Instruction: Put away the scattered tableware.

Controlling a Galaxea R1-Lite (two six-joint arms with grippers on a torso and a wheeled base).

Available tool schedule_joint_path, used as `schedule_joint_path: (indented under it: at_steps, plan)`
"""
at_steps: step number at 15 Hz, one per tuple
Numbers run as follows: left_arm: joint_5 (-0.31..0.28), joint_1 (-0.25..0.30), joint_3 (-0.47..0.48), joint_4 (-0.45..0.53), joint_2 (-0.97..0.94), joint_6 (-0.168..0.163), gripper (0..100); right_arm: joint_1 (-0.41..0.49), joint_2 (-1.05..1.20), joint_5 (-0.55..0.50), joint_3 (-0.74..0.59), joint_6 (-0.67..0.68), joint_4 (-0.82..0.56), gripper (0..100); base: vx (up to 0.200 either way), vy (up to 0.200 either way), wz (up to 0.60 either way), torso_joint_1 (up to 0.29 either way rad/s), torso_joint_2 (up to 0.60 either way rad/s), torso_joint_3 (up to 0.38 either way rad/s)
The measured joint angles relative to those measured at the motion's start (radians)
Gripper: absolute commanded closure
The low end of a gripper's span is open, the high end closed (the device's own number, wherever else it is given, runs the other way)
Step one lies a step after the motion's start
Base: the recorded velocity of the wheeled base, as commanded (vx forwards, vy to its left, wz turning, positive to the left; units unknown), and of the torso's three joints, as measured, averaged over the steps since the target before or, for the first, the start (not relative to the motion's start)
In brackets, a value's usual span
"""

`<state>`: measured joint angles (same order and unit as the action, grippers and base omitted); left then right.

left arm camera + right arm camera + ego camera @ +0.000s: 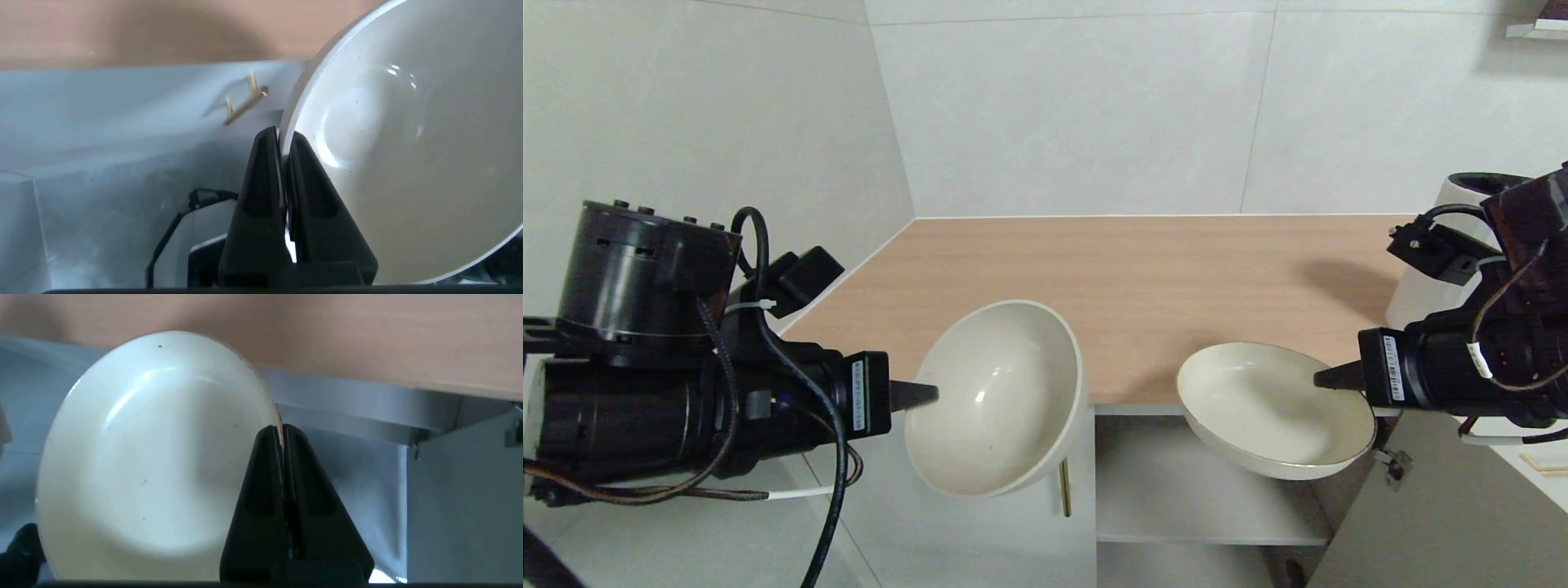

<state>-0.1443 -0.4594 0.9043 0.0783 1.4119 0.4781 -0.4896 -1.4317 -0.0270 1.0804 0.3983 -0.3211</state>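
Observation:
A deep cream bowl hangs tilted in front of the counter's edge, held by its rim in my left gripper, which is shut on it. In the left wrist view the black fingers pinch the bowl's rim. To the right, a shallow cream plate with a thin gold rim is held at its edge by my right gripper, also shut. The right wrist view shows the plate clamped between the fingers.
A wooden countertop runs to the tiled wall. Below its front edge an open white cabinet shows a shelf; its door stands open at right. A gold handle sits on the closed door at left. A white container stands on the counter's right end.

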Motion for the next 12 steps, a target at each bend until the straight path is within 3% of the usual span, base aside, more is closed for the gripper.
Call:
schedule_joint_path:
  at_steps: [3,12]
  plan:
    - [0.002,-0.004,-0.004,-0.001,0.010,0.001,100,0.010,0.008,-0.001,-0.008,-0.001,0.001,100,-0.200,0.000,0.00,0.010,0.01,-0.001]
    - [0.001,-0.007,-0.007,0.000,0.026,0.000,100,0.016,-0.003,-0.006,-0.010,-0.001,0.013,100,0.000,0.000,0.00,0.000,0.00,0.000]
